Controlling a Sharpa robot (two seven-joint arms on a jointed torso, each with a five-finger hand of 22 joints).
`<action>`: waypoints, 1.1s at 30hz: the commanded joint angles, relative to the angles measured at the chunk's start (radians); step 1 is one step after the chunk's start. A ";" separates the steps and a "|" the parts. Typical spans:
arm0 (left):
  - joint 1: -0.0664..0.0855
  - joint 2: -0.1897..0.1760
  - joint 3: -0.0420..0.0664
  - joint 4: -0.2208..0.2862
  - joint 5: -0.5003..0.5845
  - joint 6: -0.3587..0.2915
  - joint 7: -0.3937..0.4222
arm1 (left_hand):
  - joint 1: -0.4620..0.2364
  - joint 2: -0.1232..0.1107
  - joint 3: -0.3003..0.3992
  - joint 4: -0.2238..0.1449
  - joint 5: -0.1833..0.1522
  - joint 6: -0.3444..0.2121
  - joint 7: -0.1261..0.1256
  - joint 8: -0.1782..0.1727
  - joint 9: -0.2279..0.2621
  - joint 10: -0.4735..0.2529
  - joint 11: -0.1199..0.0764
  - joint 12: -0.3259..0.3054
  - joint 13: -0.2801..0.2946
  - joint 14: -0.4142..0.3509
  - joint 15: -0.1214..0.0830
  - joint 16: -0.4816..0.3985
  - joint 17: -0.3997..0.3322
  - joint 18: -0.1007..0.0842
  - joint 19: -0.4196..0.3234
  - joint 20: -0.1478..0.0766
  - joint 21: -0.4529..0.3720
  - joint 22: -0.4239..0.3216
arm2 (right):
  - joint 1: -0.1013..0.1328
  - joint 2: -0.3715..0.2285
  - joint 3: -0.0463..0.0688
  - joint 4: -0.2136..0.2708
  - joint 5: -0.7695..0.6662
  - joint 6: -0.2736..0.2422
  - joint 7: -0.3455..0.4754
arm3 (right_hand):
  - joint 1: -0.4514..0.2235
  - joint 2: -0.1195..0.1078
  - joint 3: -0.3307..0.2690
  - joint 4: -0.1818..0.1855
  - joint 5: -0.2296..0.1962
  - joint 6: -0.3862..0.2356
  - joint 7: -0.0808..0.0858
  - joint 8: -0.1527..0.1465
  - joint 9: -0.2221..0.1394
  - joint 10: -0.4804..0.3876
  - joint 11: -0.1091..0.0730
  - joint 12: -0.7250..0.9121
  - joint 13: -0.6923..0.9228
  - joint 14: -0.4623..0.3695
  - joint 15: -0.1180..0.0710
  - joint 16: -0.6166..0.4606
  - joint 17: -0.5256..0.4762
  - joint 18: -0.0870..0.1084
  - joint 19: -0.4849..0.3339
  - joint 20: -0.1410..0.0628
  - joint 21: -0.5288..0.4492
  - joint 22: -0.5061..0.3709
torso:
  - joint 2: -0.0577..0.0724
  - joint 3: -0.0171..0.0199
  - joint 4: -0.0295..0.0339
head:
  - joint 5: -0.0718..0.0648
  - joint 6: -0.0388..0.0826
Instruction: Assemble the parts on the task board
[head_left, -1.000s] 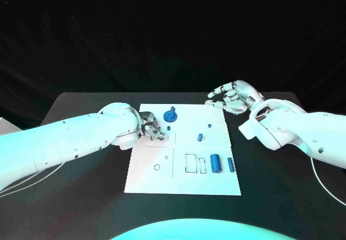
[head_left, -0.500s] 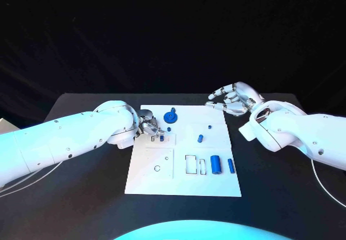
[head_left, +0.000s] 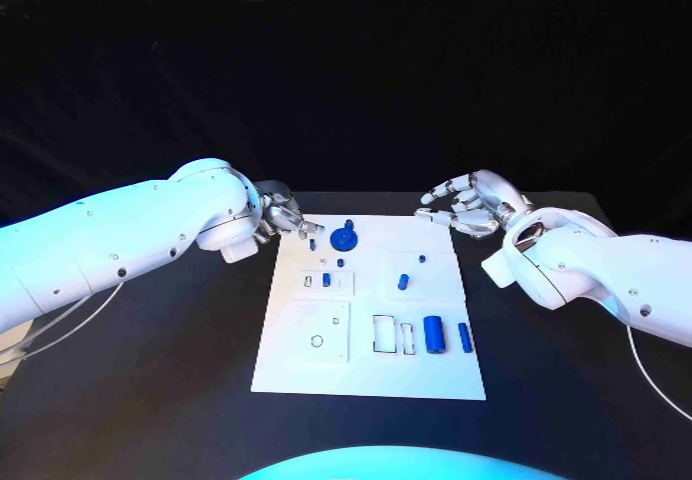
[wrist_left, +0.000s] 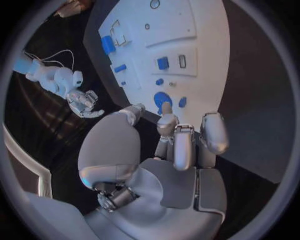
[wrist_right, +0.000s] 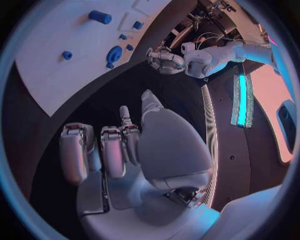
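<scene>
My left hand (head_left: 278, 213) hovers empty, fingers loosely apart, beside the task board's (head_left: 368, 370) far corner; right hand (head_left: 464, 202) likewise. The blue gear (head_left: 345, 237) looks light, rigid: I'd pinch its rim.

The left hand (wrist_left: 169, 150) hangs over the black table (wrist_left: 250, 100) just off the edge of the white task board (wrist_left: 200, 60), fingers loosely curled and empty. Beyond its fingertips a round blue part (wrist_left: 162, 98) stands on the board. The right hand (wrist_left: 83, 103) hovers past the board, fingers apart.
</scene>
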 joint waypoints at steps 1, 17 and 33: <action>0.008 0.022 0.001 -0.041 0.030 0.029 0.017 | 0.020 0.003 -0.012 -0.001 0.007 -0.013 0.013 -0.025 -0.017 -0.029 0.009 -0.028 -0.038 0.052 0.012 -0.008 0.100 0.008 -0.015 0.003 -0.010 -0.014 | -0.001 0.002 0.000 -0.002 0.000 0.007 0.009 | -0.010 -0.001 -0.010 0.000 0.005 -0.009 0.000 0.004 -0.001 -0.002 0.004 -0.003 0.153 0.082 0.004 -0.005 0.169 0.010 0.040 0.007 -0.004 0.176 | 0.003 -0.0016 -0.0003 | 0.001 0.004; 0.016 0.175 -0.030 -0.298 -0.038 0.126 0.030 | 0.039 0.010 -0.025 0.000 0.008 -0.026 0.028 -0.060 -0.051 -0.060 0.022 -0.056 -0.078 0.046 0.025 -0.014 0.087 0.012 -0.030 0.014 -0.023 -0.033 | -0.001 0.008 0.000 -0.006 0.000 0.009 0.009 | -0.011 -0.001 -0.010 -0.001 0.006 -0.010 0.000 0.004 -0.001 -0.002 0.004 -0.004 0.153 0.082 0.004 -0.005 0.169 0.010 0.041 0.007 -0.003 0.177 | 0.010 -0.0038 -0.0040 | 0.006 0.010; 0.012 0.244 -0.047 -0.401 -0.027 0.159 0.044 | 0.033 0.015 -0.031 0.001 0.004 -0.023 0.029 -0.064 -0.057 -0.061 0.024 -0.054 -0.077 0.047 0.027 -0.012 0.092 0.012 -0.030 0.017 -0.023 -0.032 | -0.001 0.013 0.000 -0.013 0.000 0.016 0.005 | -0.012 0.000 -0.010 -0.001 0.007 -0.010 0.000 0.004 -0.001 -0.003 0.004 -0.004 0.152 0.082 0.004 -0.005 0.169 0.010 0.040 0.007 -0.006 0.175 | 0.014 -0.0042 -0.0051 | 0.015 0.010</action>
